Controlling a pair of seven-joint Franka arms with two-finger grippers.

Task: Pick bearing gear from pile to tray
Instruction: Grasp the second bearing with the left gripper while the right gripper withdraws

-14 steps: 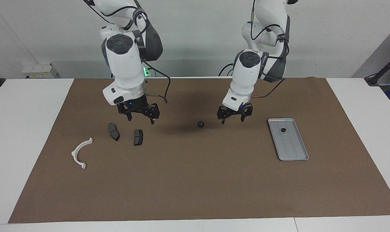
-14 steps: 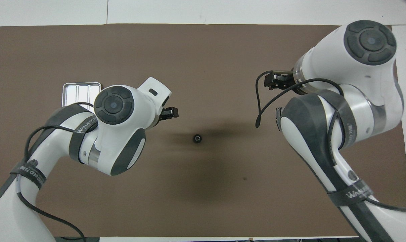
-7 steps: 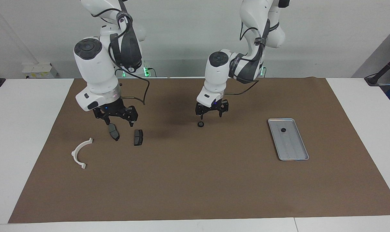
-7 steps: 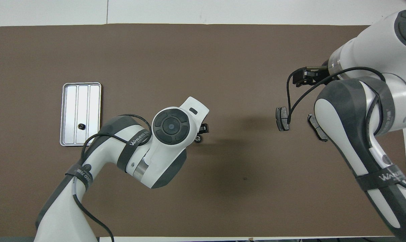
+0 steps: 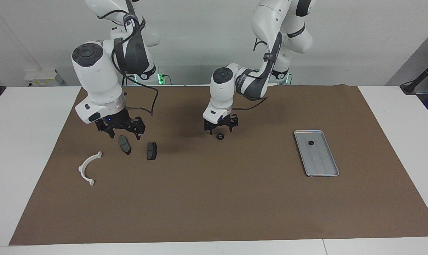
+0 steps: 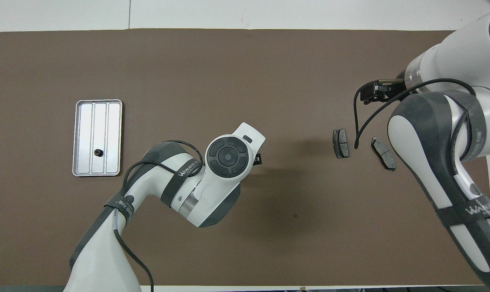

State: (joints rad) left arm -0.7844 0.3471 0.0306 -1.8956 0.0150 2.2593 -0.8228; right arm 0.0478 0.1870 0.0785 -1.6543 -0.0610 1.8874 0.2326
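A small black bearing gear (image 5: 220,136) lies alone on the brown mat. My left gripper (image 5: 220,130) hangs open just above it, fingers apart; in the overhead view the left arm (image 6: 227,155) hides the gear. The silver-grey tray (image 5: 321,163), also in the overhead view (image 6: 99,121), lies toward the left arm's end and holds one small black round piece (image 5: 310,143) (image 6: 97,152). The pile's two dark grey brake-pad pieces (image 5: 124,144) (image 5: 151,150) and a white arc (image 5: 88,166) lie toward the right arm's end. My right gripper (image 5: 124,134) is open and empty high up beside the pads.
The brown mat (image 5: 214,198) covers most of the white table. In the overhead view the two pads (image 6: 341,143) (image 6: 383,148) show beside the right arm (image 6: 443,134), which hides the white arc.
My left gripper has moved from beside the tray toward the right arm's end and lowered over the gear. My right gripper has moved outward.
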